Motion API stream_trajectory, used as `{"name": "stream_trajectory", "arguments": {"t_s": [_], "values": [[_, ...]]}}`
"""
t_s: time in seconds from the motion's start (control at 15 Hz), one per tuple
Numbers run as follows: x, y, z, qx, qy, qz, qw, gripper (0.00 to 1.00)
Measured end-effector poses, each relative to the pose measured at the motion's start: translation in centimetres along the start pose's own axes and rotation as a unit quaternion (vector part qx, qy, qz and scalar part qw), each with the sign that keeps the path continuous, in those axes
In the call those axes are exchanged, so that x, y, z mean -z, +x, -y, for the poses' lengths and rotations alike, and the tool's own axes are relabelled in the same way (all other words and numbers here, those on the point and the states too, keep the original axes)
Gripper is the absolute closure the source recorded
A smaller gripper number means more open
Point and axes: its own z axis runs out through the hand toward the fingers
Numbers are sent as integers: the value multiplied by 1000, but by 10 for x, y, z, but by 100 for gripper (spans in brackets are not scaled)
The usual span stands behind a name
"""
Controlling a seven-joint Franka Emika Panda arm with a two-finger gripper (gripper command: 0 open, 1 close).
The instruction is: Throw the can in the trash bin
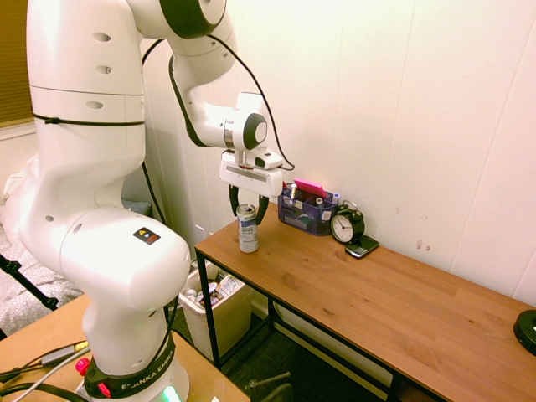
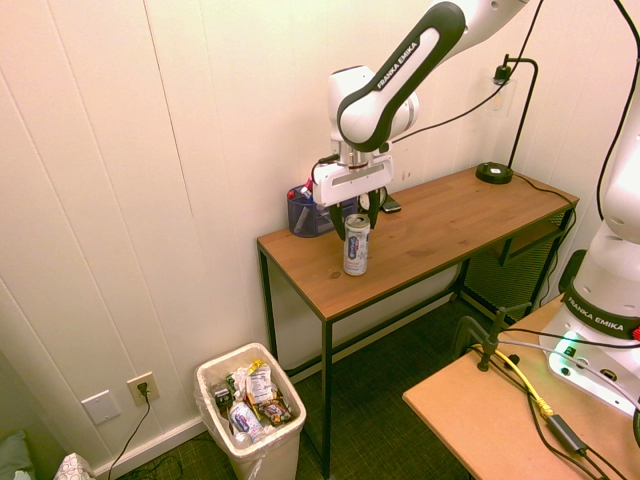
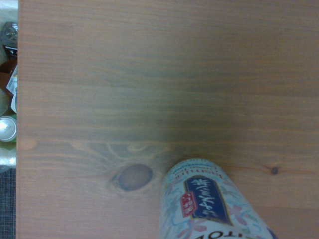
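Observation:
A slim silvery-white can (image 1: 247, 230) (image 2: 356, 246) with a blue label stands upright on the wooden table (image 1: 377, 293) (image 2: 440, 225), near the table's end. My gripper (image 1: 249, 207) (image 2: 356, 222) hangs straight down over it, open, one dark finger on each side of the can's top with small gaps. The can's side (image 3: 209, 204) fills the lower part of the wrist view. The cream trash bin (image 1: 230, 322) (image 2: 265, 460) stands on the floor beside and below that end of the table, holding several pieces of rubbish.
Behind the can, against the wall, are a blue desk organizer (image 1: 306, 211) (image 2: 305, 212), a black alarm clock (image 1: 346, 226) and a phone (image 1: 362, 247). A black lamp base (image 1: 528, 328) (image 2: 492, 172) sits at the table's other end.

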Motion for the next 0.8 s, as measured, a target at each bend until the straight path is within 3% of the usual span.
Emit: {"name": "stream_trajectory", "arguments": {"t_s": [0.8], "values": [[-2,-7,12,10,-10,4,1000,100]]}}
